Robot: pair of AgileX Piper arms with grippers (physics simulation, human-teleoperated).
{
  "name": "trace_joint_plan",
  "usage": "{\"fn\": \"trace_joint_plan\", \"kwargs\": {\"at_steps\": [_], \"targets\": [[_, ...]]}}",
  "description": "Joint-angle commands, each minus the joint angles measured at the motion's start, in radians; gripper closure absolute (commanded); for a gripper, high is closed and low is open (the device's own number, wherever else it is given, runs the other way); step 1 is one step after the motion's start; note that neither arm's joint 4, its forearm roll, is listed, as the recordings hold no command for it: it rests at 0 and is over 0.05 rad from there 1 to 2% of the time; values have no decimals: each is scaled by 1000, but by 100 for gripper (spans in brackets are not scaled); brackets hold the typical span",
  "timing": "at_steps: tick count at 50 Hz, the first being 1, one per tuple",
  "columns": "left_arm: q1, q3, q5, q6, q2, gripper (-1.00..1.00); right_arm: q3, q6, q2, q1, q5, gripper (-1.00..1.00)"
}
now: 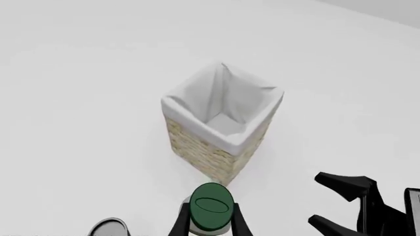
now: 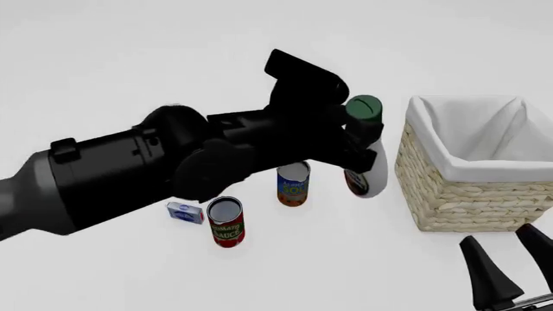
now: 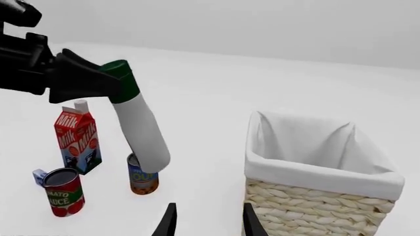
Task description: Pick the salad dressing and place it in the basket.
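Note:
My left gripper [image 2: 361,129] is shut on the salad dressing [image 2: 366,152], a white bottle with a dark green cap [image 1: 211,214], held by the neck and lifted off the table, tilted. In the right wrist view the salad dressing [image 3: 139,130] hangs above a can, left of the basket [image 3: 315,172]. The wicker basket [image 2: 471,188] with white cloth lining stands at the right, just beyond the bottle; in the left wrist view the basket [image 1: 220,125] lies ahead of the cap. My right gripper [image 2: 509,259] is open and empty at the front right, near the basket's front.
A red tomato sauce can [image 2: 226,221], a blue and orange can [image 2: 293,183] and a small blue box [image 2: 185,212] stand left of the basket. A red milk carton [image 3: 77,141] shows in the right wrist view.

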Motion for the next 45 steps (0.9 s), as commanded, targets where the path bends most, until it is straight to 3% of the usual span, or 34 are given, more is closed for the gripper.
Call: {"fn": "trace_joint_plan", "kwargs": {"at_steps": [1, 6, 11, 15, 19, 23, 26, 31, 39, 45], "targets": [[9, -2, -45, -10, 46, 100, -4, -4, 1, 8, 5, -100], [3, 5, -55, -15, 47, 100, -37, -5, -2, 40, 24, -100], [-9, 11, -59, -21, 44, 100, -115, -20, 7, 51, 111, -100], [-10, 11, -65, -22, 50, 100, -168, -63, 104, 44, 132, -100], [-9, 14, -68, -26, 53, 100, -248, -52, 210, 75, 164, -100], [-7, 19, -75, -25, 57, 100, -333, -83, 278, 93, 222, -100], [-10, 19, -73, -29, 53, 100, -398, -65, 322, 136, 265, -100], [-12, 14, -65, -27, 47, 100, -455, -94, 406, 182, 313, -100], [-13, 12, -64, -24, 43, 100, -510, -69, 520, 258, 322, -100], [-17, 19, -70, -29, 39, 100, -545, -80, 594, 288, 320, -100]]}}
